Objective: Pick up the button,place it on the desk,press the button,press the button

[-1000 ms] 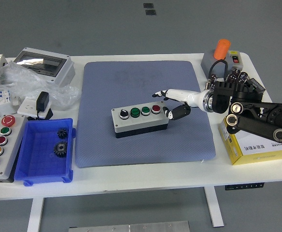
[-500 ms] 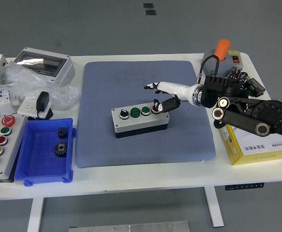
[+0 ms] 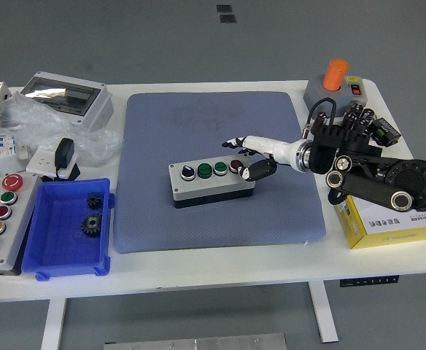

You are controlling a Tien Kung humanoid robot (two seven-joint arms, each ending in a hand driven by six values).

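**Right hand at the red end of the button box**

My right hand (image 3: 253,156) reached in from the right over the blue-grey mat (image 3: 213,124), its white fingers loosely spread and holding nothing. The dark-tipped thumb sat at the right end of the button box (image 3: 211,182), touching or just above the red button (image 3: 235,165); I could not tell whether it was pressed. The other fingers extended past the box's far edge, apart from it.

The button box lay flat near the middle of the mat, a grey housing on a black base. Along its top ran a black-and-white selector knob (image 3: 187,171), two green buttons (image 3: 204,170) and the red one. No lettering on it was legible.

My black forearm (image 3: 377,179) crossed above a yellow carton (image 3: 388,222) at the table's right edge; the carton carried a small logo and a line of print too fine to read. Behind it stood a grey unit with an orange cap (image 3: 335,73).

To the left, a blue bin (image 3: 52,251) held two dark gears (image 3: 91,222). Beside it lay a grey control station (image 3: 0,219) with red, green, red, yellow and blue buttons, unlabelled as far as I could see. A clear-lidded enclosure (image 3: 63,98) and crumpled plastic bags (image 3: 31,127) filled the far left corner of the white table (image 3: 220,266).
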